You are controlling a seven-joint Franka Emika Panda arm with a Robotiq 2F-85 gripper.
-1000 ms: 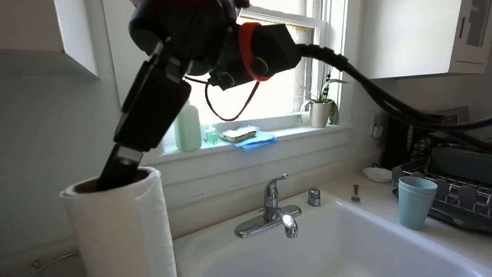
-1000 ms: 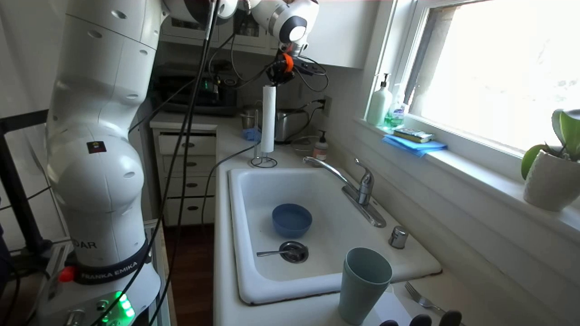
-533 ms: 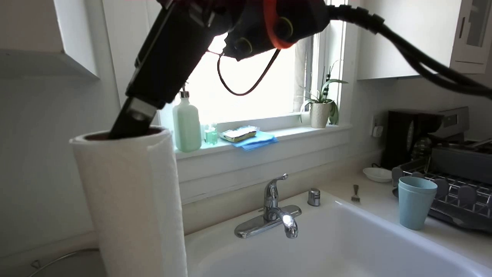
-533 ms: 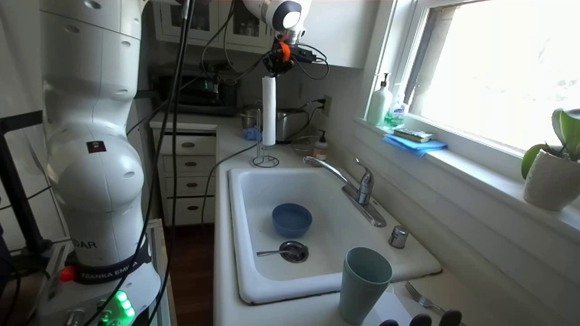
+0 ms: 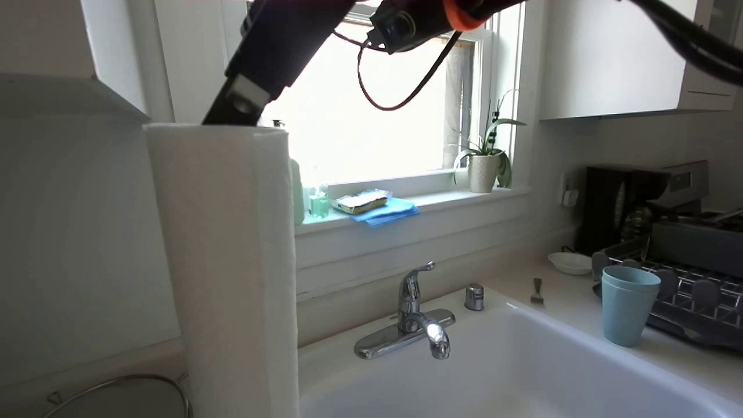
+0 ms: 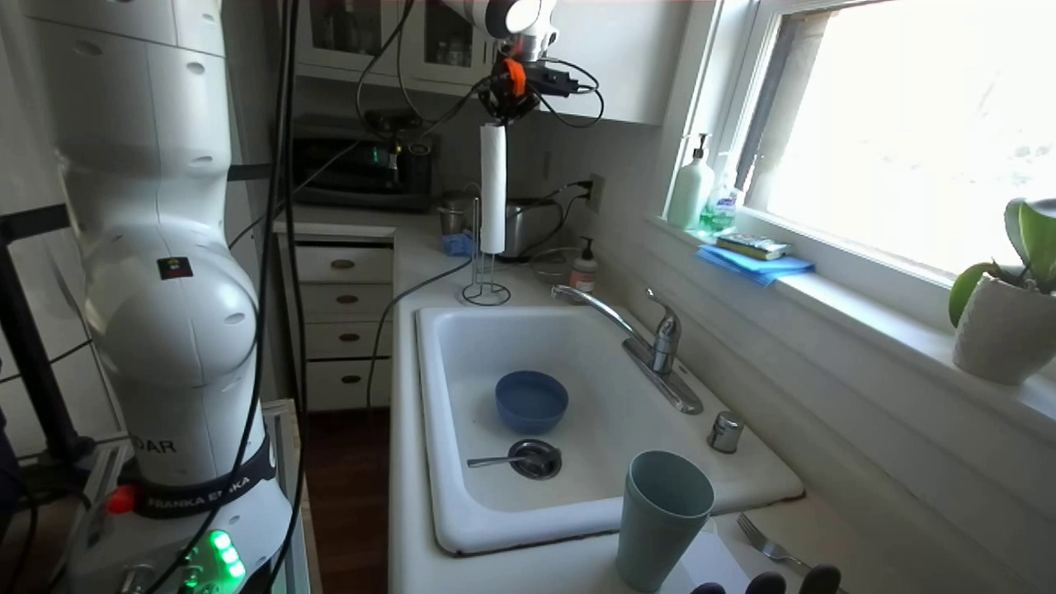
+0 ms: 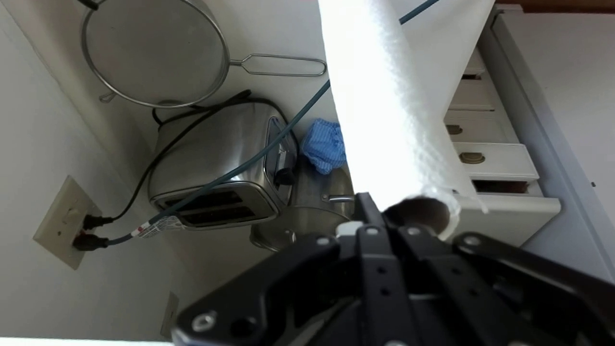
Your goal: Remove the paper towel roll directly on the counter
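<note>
The paper towel roll point(image 5: 226, 261) is a tall white cylinder, upright with a slight tilt, raised off the counter point(image 6: 406, 495). In an exterior view the roll point(image 6: 492, 190) is above a wire holder point(image 6: 487, 294), whose rods reach up to its lower end. I cannot tell how far they go inside. My gripper point(image 5: 232, 107) is at the roll's top edge. In the wrist view my gripper point(image 7: 382, 211) is shut on the wall of the roll point(image 7: 379, 105), one finger outside and one in the brown core. The fingertip in the core is hidden.
A toaster point(image 7: 216, 163), a metal pot point(image 7: 302, 226) and a strainer point(image 7: 156, 50) stand close by. A cable point(image 7: 307, 105) passes behind the roll. The sink point(image 6: 528, 532) holds a blue bowl point(image 6: 530, 402). A soap bottle point(image 6: 583, 268) and the faucet point(image 6: 664, 330) are near. A wall cabinet point(image 5: 46, 40) hangs above.
My gripper has moved up with the roll in both exterior views, and slightly to the right in one. The gap between the roll's lower end and the holder's base has grown. The holder has shifted slightly right.
</note>
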